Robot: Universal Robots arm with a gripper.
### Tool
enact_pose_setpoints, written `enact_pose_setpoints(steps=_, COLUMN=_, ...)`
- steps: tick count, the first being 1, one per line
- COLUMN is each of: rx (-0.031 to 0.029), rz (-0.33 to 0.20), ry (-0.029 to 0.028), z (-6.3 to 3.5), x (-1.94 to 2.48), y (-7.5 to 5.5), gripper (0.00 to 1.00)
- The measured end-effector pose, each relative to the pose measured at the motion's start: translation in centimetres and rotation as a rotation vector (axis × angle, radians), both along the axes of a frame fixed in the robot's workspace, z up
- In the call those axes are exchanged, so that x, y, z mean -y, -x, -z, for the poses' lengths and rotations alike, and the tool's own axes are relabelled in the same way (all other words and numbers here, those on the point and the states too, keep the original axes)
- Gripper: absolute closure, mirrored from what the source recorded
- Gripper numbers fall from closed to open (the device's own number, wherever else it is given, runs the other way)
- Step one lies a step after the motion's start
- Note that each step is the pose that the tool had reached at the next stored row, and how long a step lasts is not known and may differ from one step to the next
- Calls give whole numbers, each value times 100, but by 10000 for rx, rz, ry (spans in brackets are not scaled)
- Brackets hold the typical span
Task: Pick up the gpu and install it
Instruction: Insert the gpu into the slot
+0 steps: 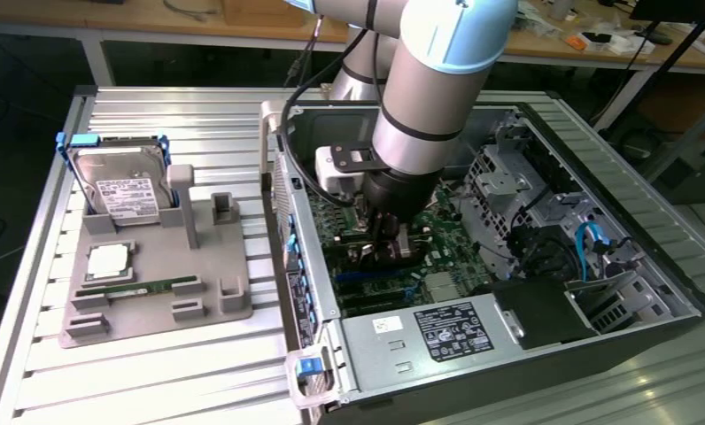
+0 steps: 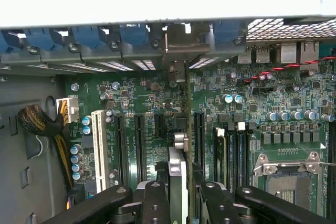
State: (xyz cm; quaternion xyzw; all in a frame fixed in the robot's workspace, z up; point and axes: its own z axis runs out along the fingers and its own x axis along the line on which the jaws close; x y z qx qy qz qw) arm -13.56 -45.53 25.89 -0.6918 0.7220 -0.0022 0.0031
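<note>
The gpu [image 2: 178, 174] is seen edge-on in the wrist view, a thin card standing upright over the green motherboard [image 2: 142, 103]. Its silver bracket end [image 2: 180, 51] sits at the rear slot openings of the open computer case [image 1: 618, 181]. My gripper [image 2: 181, 203] is shut on the card, with one black finger [image 2: 155, 203] on each side of it. The card stands between the long black expansion slots, but how deep it sits I cannot tell. In the exterior view my gripper [image 1: 383, 243] reaches straight down into the case, hiding most of the card.
A grey fixture tray [image 1: 217, 301] at the exterior view's left holds a hard drive [image 1: 122, 190], a processor chip [image 1: 107, 259] and a RAM stick [image 1: 134, 289]. Inside the case are a power supply [image 1: 447, 332], a white slot [image 2: 97, 148], a cable bundle [image 2: 42, 124] and a processor socket [image 2: 286, 182].
</note>
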Motion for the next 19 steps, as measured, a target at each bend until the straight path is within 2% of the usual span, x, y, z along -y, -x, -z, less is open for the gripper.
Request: enact_pose_setpoints(steps=19, rx=0, rz=110, ry=0, z=16, x=0, y=0, gripper=72)
